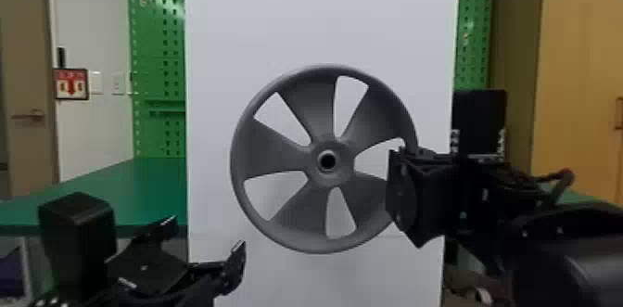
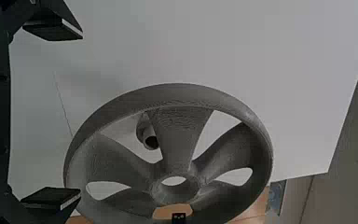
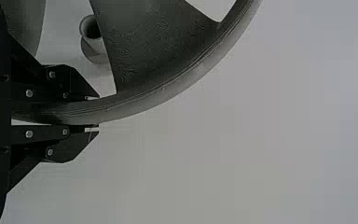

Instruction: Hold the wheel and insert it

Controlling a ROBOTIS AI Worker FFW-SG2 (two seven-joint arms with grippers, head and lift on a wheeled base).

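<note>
My right gripper (image 1: 402, 190) is at the right side of the grey spoked wheel (image 1: 282, 148), which stands upright before a white board. In the right wrist view my right gripper (image 3: 95, 114) is shut on the rim of the wheel (image 3: 168, 88). A short grey hollow peg (image 3: 95, 42) sticks out of the board behind the spokes; the left wrist view also has this peg (image 2: 148, 135), seen through a gap in the wheel (image 2: 182, 95). Below and left of the wheel, my left gripper (image 1: 204, 239) stands open; its fingers are wide apart in the left wrist view, my left gripper (image 2: 58, 114) holding nothing.
The tall white board (image 1: 320, 23) stands upright behind the wheel. A green table (image 1: 116, 190) extends to its left, with green pegboard (image 1: 157, 51) behind. At the right are a black box-shaped thing (image 1: 479, 120) and a wooden cabinet (image 1: 579, 74).
</note>
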